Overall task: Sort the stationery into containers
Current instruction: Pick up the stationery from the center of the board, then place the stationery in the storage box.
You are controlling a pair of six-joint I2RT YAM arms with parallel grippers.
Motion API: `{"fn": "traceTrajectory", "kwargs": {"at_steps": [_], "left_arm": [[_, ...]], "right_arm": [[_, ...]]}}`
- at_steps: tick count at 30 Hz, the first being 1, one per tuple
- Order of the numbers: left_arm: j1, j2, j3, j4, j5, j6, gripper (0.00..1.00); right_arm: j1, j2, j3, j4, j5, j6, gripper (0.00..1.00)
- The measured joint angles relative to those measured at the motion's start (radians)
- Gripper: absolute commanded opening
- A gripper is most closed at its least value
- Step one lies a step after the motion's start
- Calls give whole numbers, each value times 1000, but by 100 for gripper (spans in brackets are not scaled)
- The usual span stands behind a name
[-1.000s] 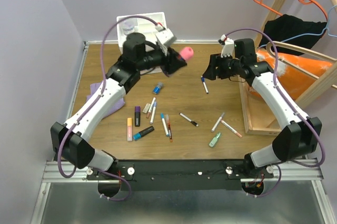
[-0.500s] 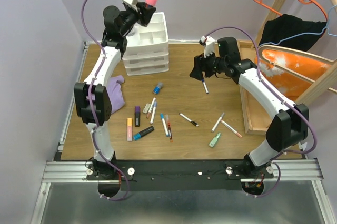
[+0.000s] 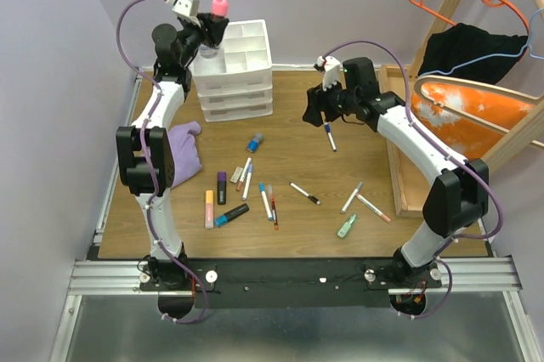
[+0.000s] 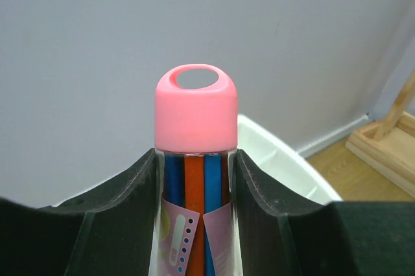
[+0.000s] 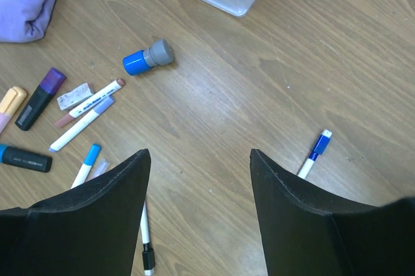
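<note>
Low in the top view, loose pens and markers [image 3: 266,202] lie scattered on the counter [image 3: 289,149], unsorted. Mid-frame, the right tool [image 5: 198,159] hangs with its jaws wide and empty, slanting to the left well above the counter, drifting past a blue-capped pen [image 5: 314,153]. At upper left, the left tool [image 4: 196,166] clamps a pink-capped tube of pens [image 4: 196,114] upright. It is raised by the far left corner of the white drawer organiser [image 3: 234,73], probably for lowering into an open top compartment.

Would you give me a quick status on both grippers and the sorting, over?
Left gripper shut on pink-capped tube, by organiser. Right gripper open, empty, over table. Pens loose on table. Nothing blocking.
</note>
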State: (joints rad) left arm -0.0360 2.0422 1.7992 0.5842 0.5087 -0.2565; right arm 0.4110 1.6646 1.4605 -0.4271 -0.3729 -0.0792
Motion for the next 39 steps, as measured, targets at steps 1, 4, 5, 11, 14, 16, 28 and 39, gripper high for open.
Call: {"fn": "traceTrajectory", "kwargs": {"at_steps": [1, 4, 5, 11, 14, 16, 28, 39], "left_arm": [[1, 0, -40, 14, 0, -10, 6], [2, 0, -120, 32, 1, -26, 6], [2, 0, -139, 45, 0, -30, 7], [18, 0, -178, 142, 1, -63, 8], [30, 0, -188, 188, 3, -75, 12], [45, -1, -212, 215, 6, -82, 16], [80, -19, -348, 356, 25, -78, 28], [80, -69, -437, 399, 24, -76, 40]], "right_arm": [[3, 3, 5, 0, 3, -1, 70], [18, 22, 28, -1, 21, -11, 70], [23, 31, 40, -2, 25, -15, 70], [48, 80, 104, -20, 48, -35, 70], [58, 97, 112, -24, 57, -42, 70], [66, 110, 114, -28, 65, -46, 70], [97, 171, 156, -39, 109, -81, 71], [113, 164, 134, -38, 137, -99, 71]]}}
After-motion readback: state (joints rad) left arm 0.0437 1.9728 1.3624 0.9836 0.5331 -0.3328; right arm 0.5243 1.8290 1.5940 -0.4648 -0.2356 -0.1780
